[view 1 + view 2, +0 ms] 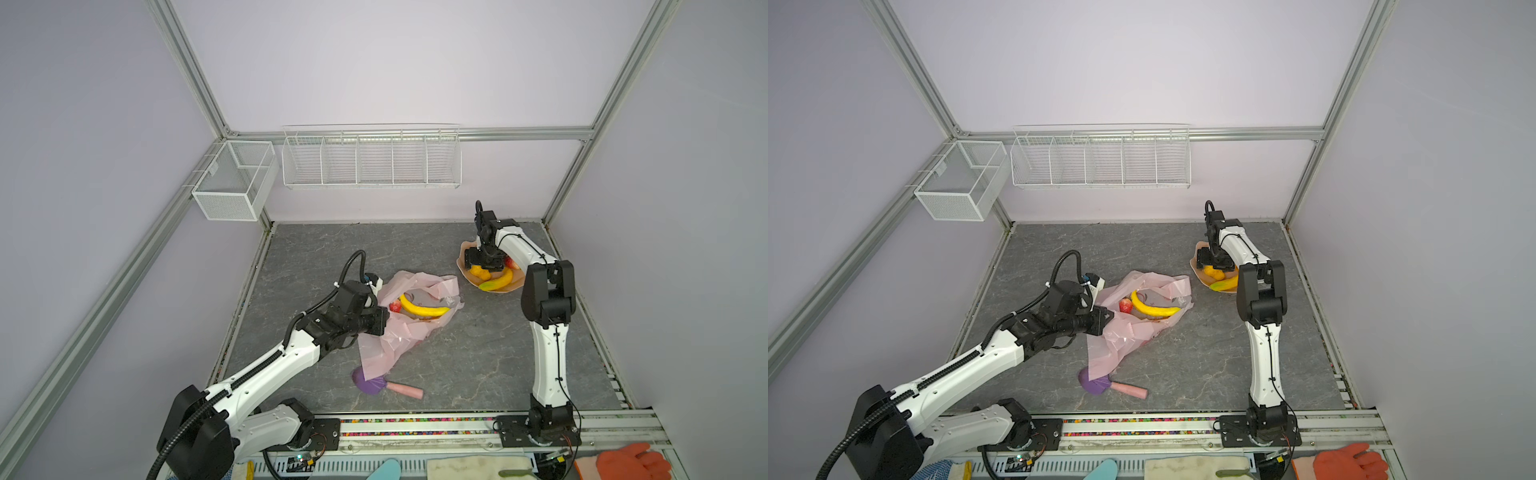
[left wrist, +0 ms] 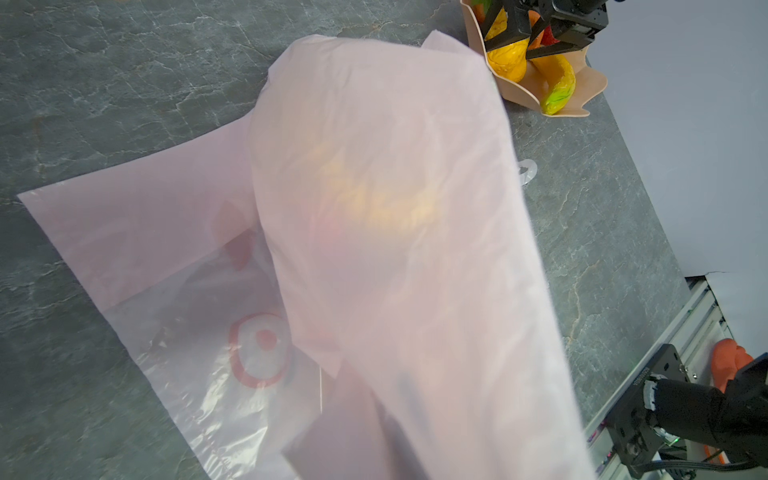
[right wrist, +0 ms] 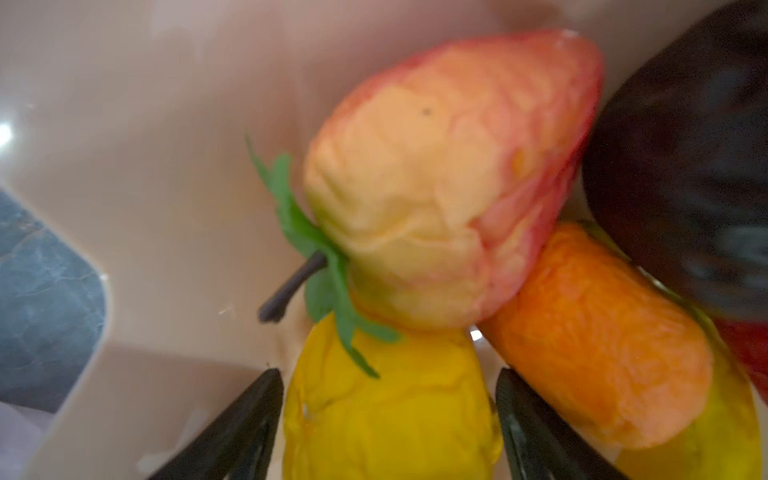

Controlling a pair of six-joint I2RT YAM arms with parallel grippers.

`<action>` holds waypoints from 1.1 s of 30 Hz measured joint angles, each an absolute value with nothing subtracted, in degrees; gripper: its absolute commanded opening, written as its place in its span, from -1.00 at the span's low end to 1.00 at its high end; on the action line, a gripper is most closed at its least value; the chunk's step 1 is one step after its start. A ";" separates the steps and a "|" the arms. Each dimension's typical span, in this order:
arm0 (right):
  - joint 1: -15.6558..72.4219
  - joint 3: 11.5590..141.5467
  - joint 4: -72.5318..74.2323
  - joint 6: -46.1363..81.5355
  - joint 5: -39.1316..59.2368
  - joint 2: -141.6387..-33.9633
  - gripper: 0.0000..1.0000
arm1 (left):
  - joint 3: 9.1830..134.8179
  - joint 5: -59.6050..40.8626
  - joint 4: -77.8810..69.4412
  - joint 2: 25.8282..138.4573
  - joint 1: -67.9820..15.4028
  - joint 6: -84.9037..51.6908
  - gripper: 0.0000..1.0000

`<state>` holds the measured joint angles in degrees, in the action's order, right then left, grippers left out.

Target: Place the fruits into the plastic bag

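The pale-pink plastic bag (image 1: 409, 332) (image 1: 1133, 336) lies mid-table with its mouth lifted at the left. My left gripper (image 1: 377, 319) (image 1: 1106, 316) is shut on the bag's edge. In the left wrist view the bag's film (image 2: 374, 208) covers the jaws. Inside the bag lie a yellow banana (image 1: 419, 308) (image 1: 1152, 308) and a red strawberry (image 1: 395, 306). My right gripper (image 1: 482, 268) (image 3: 387, 374) is down in the peach bowl (image 1: 461, 259), open, a finger on each side of a yellow fruit (image 3: 390, 415). A peach, an orange fruit (image 3: 594, 332), a dark ball (image 3: 685, 166) and a banana (image 1: 496, 281) crowd round it.
A purple round-headed tool with a pink handle (image 1: 374, 384) lies just in front of the bag. White wire baskets (image 1: 370, 160) and a mesh box (image 1: 232, 183) hang on the back walls. An orange glove (image 1: 631, 463) rests beyond the front rail.
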<state>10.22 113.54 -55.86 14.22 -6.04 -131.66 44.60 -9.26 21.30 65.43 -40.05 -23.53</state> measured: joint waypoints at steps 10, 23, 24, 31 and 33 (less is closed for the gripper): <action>10.22 113.56 -55.66 14.17 -7.05 -131.09 0.08 | 45.84 -9.26 21.63 65.41 -40.05 -23.51 -1.00; 10.22 107.79 -51.22 17.65 1.39 -110.34 -0.06 | 46.11 -9.26 21.65 65.43 -40.05 -23.49 -1.00; 10.22 105.86 -50.46 18.37 3.81 -108.36 -0.06 | 46.11 -9.26 21.65 65.43 -40.05 -23.49 -1.00; 13.76 86.08 -44.73 27.53 22.98 -97.93 -0.09 | 46.17 -9.26 21.47 65.65 -40.05 -23.49 -1.00; 16.91 79.81 -41.98 32.05 27.55 -95.77 -0.09 | 46.19 -9.28 21.45 65.80 -40.05 -23.49 -1.00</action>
<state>16.91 79.81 -41.98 32.05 27.55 -95.77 46.19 -9.28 21.45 65.80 -40.05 -23.49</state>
